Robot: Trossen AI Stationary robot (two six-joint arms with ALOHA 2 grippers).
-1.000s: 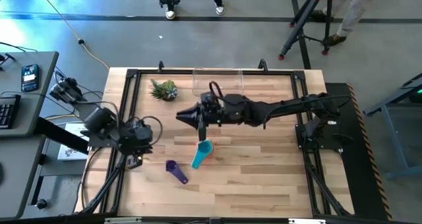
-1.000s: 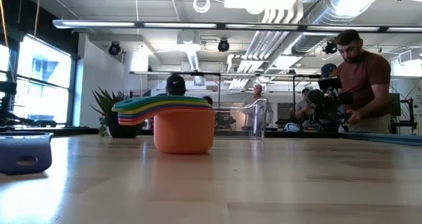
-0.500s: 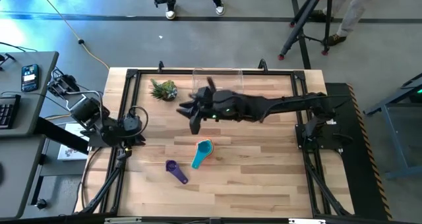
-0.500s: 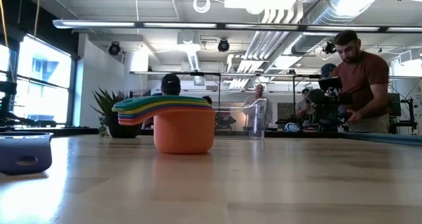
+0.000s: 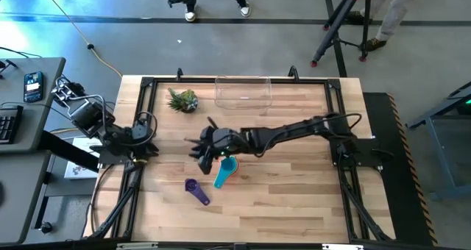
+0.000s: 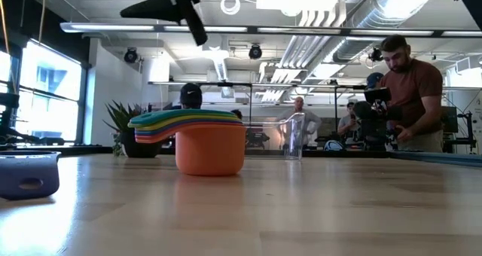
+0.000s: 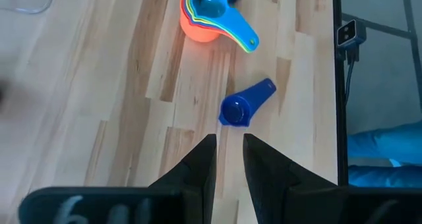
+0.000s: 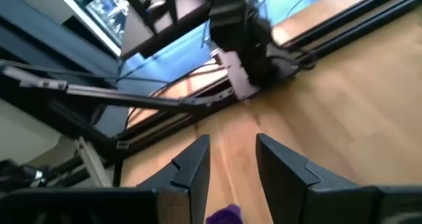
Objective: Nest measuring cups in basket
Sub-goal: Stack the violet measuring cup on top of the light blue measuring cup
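Note:
A nested stack of measuring cups (image 5: 224, 170), teal on top and orange outermost (image 6: 211, 147), stands on its base mid-table. A single purple cup (image 5: 196, 192) stands mouth up nearer the front edge, left of the stack. The clear basket (image 5: 243, 92) sits at the far edge. My right gripper (image 5: 195, 151) hovers open just left of the stack, high above the table in the low view (image 6: 173, 4), with the purple cup at the bottom edge of its wrist view (image 8: 224, 216). My left gripper (image 5: 143, 143) is open and drawn back at the left edge, looking toward both cups (image 7: 229, 158).
A small spiky green plant (image 5: 182, 100) stands at the far left of the table. A black frame rail (image 5: 147, 84) runs around the tabletop. Bare wood lies to the right of the stack. People and a tripod stand beyond the far edge.
My right gripper has come down and toward the near left, from beside the basket to just left of the stack, and has tipped closer to level; it now shows at the top of the low view. My left gripper has drawn back toward the table's left edge.

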